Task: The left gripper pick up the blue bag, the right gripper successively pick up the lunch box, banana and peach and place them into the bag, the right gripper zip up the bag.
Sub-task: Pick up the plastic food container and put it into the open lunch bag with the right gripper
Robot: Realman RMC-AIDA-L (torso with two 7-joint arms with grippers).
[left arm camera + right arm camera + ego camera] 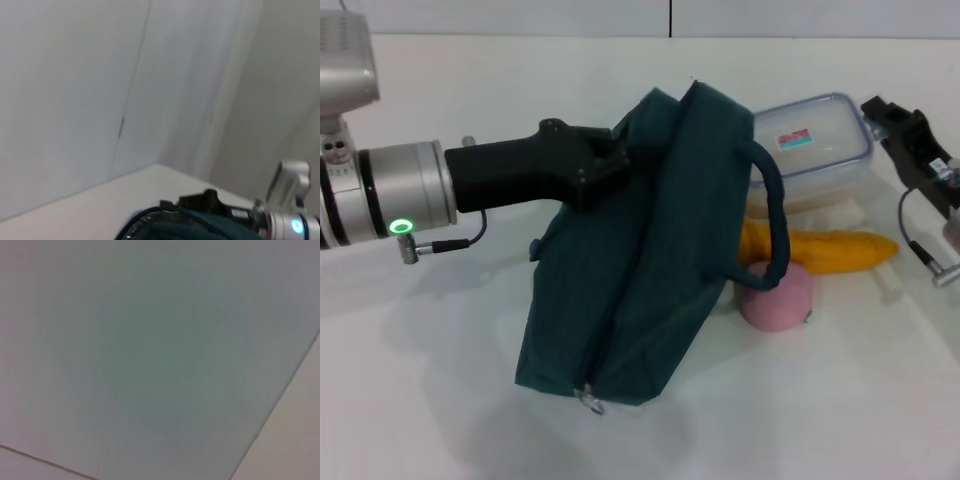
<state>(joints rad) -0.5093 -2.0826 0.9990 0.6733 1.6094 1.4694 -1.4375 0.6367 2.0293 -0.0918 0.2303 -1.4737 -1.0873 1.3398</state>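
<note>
Head view: the left gripper [612, 158], a black two-finger claw on a silver wrist with a green light, reaches in from the left, its jaws clamped on the upper edge of the large dark teal-blue fabric bag [630, 270]. The bag hangs tilted, its lower end on the white table [420, 400], zipper open. Beside it lie the pink round peach [775, 296], the yellow-orange banana [820, 250] and the clear blue-rimmed lunch box [815, 145]. The right gripper [885, 115], black, hovers at the far right; jaw state cannot be told.
</note>
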